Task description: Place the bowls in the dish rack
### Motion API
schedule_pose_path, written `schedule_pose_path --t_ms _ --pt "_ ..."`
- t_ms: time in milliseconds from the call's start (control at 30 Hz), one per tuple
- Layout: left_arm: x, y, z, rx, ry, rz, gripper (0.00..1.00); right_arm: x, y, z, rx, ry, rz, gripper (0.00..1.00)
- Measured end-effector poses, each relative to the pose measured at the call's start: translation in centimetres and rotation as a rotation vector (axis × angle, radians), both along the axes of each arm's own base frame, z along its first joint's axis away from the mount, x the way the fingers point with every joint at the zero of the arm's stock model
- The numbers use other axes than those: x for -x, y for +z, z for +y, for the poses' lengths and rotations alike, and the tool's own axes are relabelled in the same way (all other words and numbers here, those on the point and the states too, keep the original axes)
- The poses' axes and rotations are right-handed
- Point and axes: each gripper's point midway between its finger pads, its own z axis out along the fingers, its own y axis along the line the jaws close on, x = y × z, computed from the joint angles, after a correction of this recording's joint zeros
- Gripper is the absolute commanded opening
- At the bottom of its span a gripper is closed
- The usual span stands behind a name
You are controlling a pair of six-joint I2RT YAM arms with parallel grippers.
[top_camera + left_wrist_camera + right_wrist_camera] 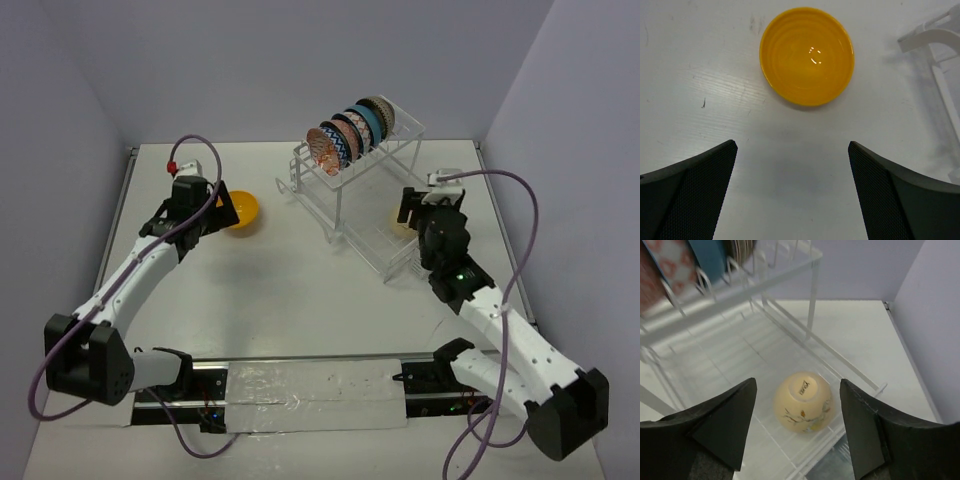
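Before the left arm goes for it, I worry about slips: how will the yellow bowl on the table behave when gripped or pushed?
The yellow bowl shows shiny highlights, so it is probably glazed, rigid and slippery to grip, perhaps breakable. It sits upright on the table, so a push would likely slide it, not roll it.

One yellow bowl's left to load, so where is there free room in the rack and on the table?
The lower tray is bare beside and beyond the overturned cream bowl. The table is open in front of the dish rack and between it and the yellow bowl. Crowded: the top tier, where patterned bowls stand packed on edge.
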Motion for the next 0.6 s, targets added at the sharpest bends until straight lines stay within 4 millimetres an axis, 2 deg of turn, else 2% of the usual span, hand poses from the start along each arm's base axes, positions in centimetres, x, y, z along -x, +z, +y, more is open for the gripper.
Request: schedule_pose_path --t_ms 100,200,267,333,467,600 --pt "-1.0 -2.2 -0.2 0.001 0.013 0.089 0.99 1.3 3.7 -0.1 -0.137 0.022 -0.095 0.80" --pt "-2.4 -4.1 0.1 0.012 0.039 0.160 0.99 2.7 5.8 0.1 -0.238 0.058 -0.152 0.84" --pt "-3.3 -5.2 0.7 0.025 0.062 0.203 0.97 3.4 6.2 0.2 -0.279 0.077 -0.161 0.96" --pt "-4.3 -6.4 1.4 0.053 0.088 0.239 0.95 4.0 6.5 0.5 -0.318 0.100 -0.171 1.00" --pt "-5.7 -8.7 2.6 0.082 0.137 0.300 0.92 5.2 6.4 0.5 -0.363 0.128 -0.180 1.00" --pt "-6.8 -10.1 2.4 0.085 0.151 0.344 0.88 5.9 6.7 0.5 -0.385 0.143 -0.193 1.00"
